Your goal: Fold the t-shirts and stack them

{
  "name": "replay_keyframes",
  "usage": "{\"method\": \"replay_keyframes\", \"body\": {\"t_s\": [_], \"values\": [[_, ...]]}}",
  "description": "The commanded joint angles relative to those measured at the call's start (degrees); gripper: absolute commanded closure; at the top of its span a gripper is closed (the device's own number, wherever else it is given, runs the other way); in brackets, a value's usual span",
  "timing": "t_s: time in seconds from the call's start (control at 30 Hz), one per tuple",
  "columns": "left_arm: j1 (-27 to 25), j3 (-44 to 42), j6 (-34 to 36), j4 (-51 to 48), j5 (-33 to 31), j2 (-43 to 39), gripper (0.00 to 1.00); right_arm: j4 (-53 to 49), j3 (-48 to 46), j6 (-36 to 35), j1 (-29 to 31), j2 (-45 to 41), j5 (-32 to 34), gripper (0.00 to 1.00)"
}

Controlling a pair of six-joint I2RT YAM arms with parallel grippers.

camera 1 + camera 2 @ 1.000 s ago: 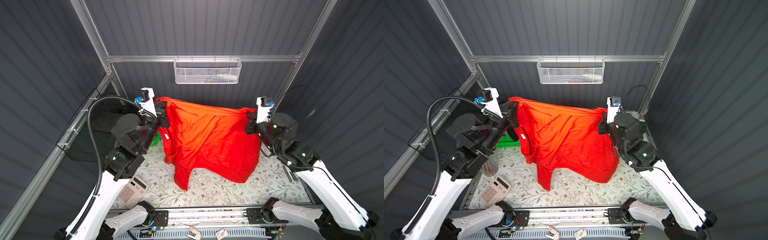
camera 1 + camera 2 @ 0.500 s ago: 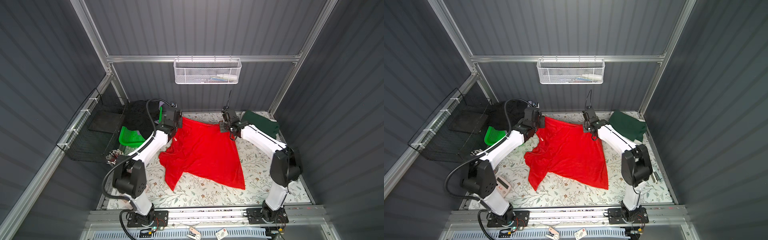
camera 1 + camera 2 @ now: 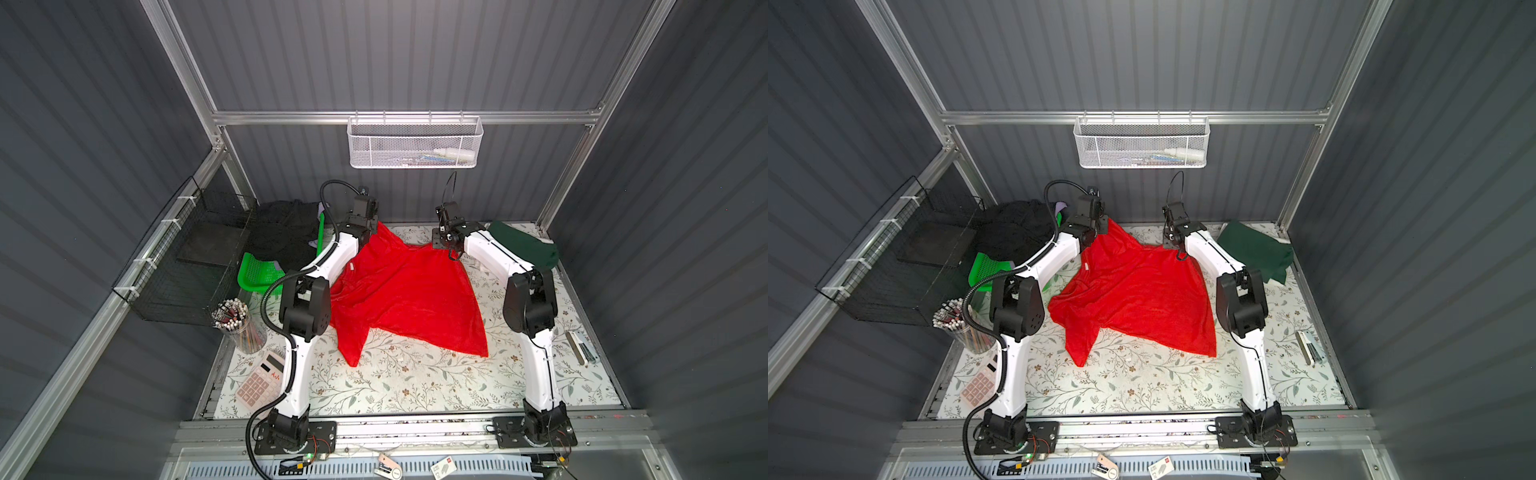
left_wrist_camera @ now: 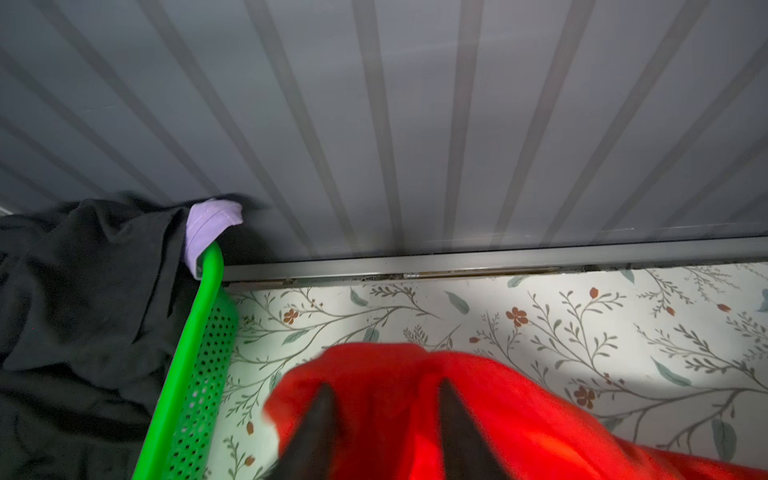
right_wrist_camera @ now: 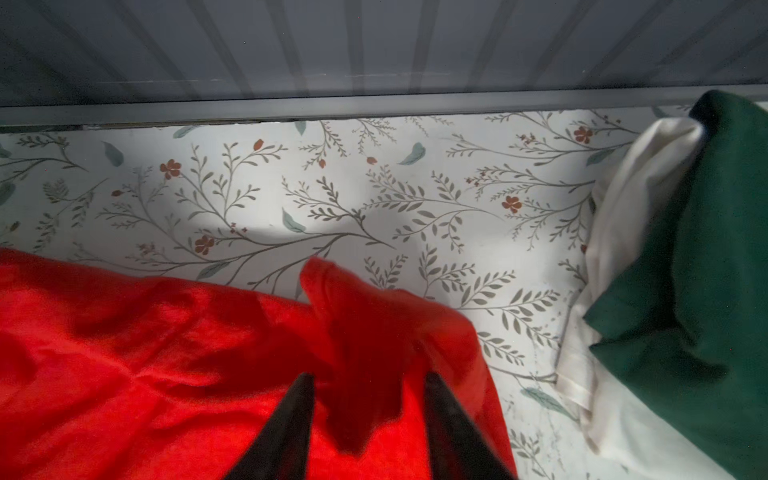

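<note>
At the far left we see the green basket [image 3: 257,274], with a black t-shirt [image 3: 282,232] heaped in it and a lavender t-shirt [image 4: 210,226] poking over its far rim. Just right of the basket, the left gripper [image 4: 385,386] sits low near the far edge of the floral table [image 3: 415,382]. Its two dark fingers are spread apart, released, over the far-left corner of the red t-shirt [image 3: 407,291]. That shirt lies spread and rumpled across the middle of the table, with one point trailing toward the near side. At its far-right corner the right gripper [image 5: 369,376] is also low, its jaws parted and clasping nothing. A raised fold of red cloth stands between them. In the far-right corner a folded dark green t-shirt [image 3: 523,249] lies on a white t-shirt [image 5: 623,232], apart from the red one.
</note>
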Motion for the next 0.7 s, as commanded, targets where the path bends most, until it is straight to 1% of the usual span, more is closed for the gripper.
{"method": "replay_keyframes", "body": {"t_s": [0.0, 0.07, 0.1, 0.2, 0.33, 0.37, 0.43, 0.47, 0.57, 0.6, 0.67], "values": [[-0.20, -3.30, 1.06, -0.86, -0.43, -6.27, 0.00, -5.64, -2.78, 3.42, -0.43, -5.10, 0.00, 0.01], [-0.99, -13.04, 0.11, 4.14, -2.39, -13.32, 0.00, -3.39, -10.18, 4.34, -0.40, -11.73, -0.78, 0.01], [-1.32, -15.99, -0.48, 4.89, -2.93, -15.94, 0.00, -2.38, -13.54, 4.76, -0.41, -14.69, -1.23, 0.01], [-2.20, -23.16, -3.13, 3.23, -5.18, -23.65, 0.00, -1.00, -24.30, 7.28, -0.39, -24.69, -1.26, 0.01], [-2.95, -35.10, -7.05, 0.46, -8.27, -34.55, 0.00, -4.82, -37.26, 11.35, -0.36, -36.31, -1.77, 0.01], [-2.96, -40.27, -8.14, 0.26, -8.82, -37.56, 0.00, -6.33, -40.35, 12.71, -0.23, -39.22, -1.74, 0.01], [-2.93, -46.21, -9.74, -0.40, -9.28, -42.80, 0.00, -8.50, -47.00, 15.33, -0.09, -44.41, -2.77, 0.01], [-2.98, -48.91, -10.48, -1.81, -8.67, -45.04, 0.00, -9.50, -50.41, 16.89, 0.03, -47.05, -4.36, 0.01], [-3.30, -54.29, -12.72, -7.11, -6.89, -49.16, 0.00, -11.84, -59.38, 22.28, 0.74, -53.36, -7.51, 0.01], [-3.31, -55.53, -13.67, -8.67, -7.31, -49.73, 0.00, -11.51, -61.94, 23.51, 1.02, -54.75, -8.33, 0.01], [-2.84, -59.19, -15.52, -9.95, -10.85, -50.13, 0.00, -10.88, -66.79, 26.51, 1.22, -57.25, -8.85, 0.01]]}}
